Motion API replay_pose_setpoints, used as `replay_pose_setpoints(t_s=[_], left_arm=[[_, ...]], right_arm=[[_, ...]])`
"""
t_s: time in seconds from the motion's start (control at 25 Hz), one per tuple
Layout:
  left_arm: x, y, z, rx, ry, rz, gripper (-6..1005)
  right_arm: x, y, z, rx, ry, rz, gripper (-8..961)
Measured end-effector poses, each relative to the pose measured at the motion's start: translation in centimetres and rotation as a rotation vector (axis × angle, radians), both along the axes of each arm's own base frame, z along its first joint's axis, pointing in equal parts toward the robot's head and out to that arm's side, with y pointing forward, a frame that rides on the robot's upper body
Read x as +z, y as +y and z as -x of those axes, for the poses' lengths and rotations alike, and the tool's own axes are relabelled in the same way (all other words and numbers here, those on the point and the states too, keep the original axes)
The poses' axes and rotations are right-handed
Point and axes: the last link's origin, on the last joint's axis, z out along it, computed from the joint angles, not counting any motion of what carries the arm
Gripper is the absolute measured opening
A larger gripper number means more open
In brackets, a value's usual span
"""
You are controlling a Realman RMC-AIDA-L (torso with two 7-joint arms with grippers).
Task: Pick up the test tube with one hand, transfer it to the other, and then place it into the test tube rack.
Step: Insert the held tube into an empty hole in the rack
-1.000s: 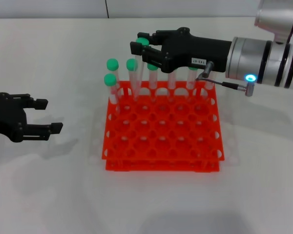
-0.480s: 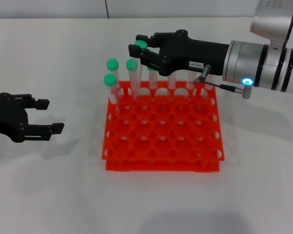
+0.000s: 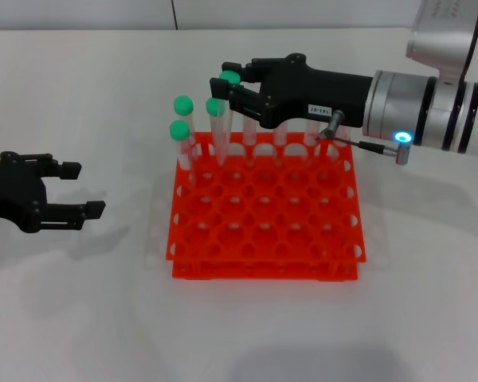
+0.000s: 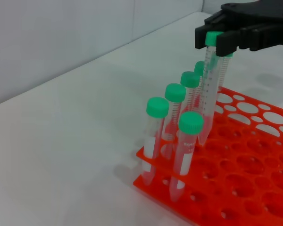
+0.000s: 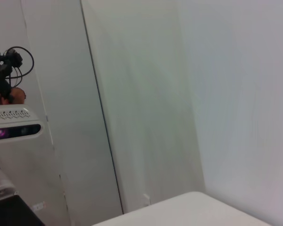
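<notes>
Your left gripper (image 3: 80, 189) idles at nine o'clock, jaws released. Your right gripper (image 3: 231, 86) clenches the test tube (image 4: 208, 89) by its cap, long axis near upright, tip entering the test tube rack (image 3: 264, 239) at twelve o'clock.

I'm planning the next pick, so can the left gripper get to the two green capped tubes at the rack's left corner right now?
Probably yes. The left gripper hovers open above the table left of the rack, with bare table between it and those tubes. The right gripper holds its tube farther back.

Head view downward over rack (image 3: 264, 208); left wrist near it, sideways.
</notes>
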Motion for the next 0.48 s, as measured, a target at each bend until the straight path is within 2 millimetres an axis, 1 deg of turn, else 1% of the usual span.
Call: replay_pose_setpoints(t_s=[0.24, 0.48], left_arm=[[0.02, 0.09, -0.03, -0.001, 0.001, -0.005, 763], [-0.08, 0.18, -0.06, -0.002, 0.003, -0.007, 763]], right_arm=[[-0.63, -0.20, 0.01, 0.001, -0.013, 0.005, 267], [-0.72, -0.17, 0.04, 0.003, -0.018, 0.002, 267]])
